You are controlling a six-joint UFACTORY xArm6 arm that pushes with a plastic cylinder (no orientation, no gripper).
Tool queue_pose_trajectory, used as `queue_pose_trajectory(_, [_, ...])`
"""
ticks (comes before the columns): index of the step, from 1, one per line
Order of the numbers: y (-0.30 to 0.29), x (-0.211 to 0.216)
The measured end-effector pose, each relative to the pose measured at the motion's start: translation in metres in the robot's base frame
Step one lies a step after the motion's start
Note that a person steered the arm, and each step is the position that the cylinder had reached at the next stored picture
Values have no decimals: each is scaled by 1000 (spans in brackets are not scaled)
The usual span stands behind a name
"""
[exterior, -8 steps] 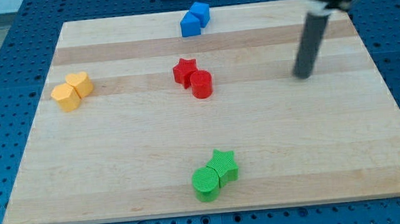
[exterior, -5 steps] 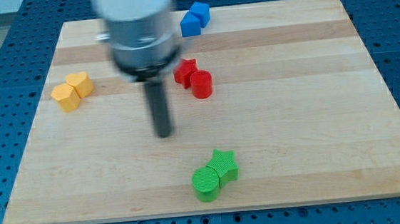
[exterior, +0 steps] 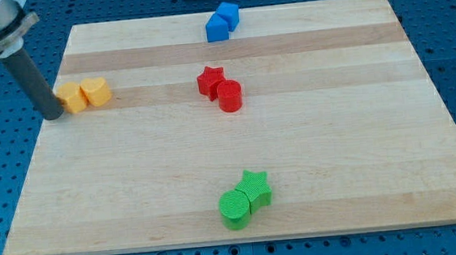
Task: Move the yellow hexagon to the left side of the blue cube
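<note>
The yellow hexagon [exterior: 72,98] lies near the board's left edge, touching a yellow heart [exterior: 95,91] on its right. My tip [exterior: 52,115] rests against the hexagon's left side. The blue cube [exterior: 228,14] sits at the top centre, touching another blue block [exterior: 216,28] on its lower left.
A red star [exterior: 210,81] and a red cylinder [exterior: 230,95] touch each other in the board's middle. A green cylinder [exterior: 235,208] and a green star [exterior: 256,188] touch near the bottom edge. The wooden board [exterior: 361,158] lies on a blue perforated table.
My tip swept from the right side across the middle to the left edge. The yellow pair has shifted slightly right and up and now lies level.
</note>
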State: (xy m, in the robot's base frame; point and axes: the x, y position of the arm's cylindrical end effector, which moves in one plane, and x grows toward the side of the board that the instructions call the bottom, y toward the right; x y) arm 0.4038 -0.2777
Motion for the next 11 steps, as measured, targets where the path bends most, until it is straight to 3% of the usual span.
queue_pose_trajectory(3, [143,-54])
queue_pose_trajectory(4, [114,-65])
queue_pose_trajectory(5, [78,-33])
queue_pose_trajectory(7, [64,17])
queue_pose_trajectory(8, [-14,0])
queue_pose_trajectory(9, [-26,-26])
queue_pose_trajectory(11, [84,-82])
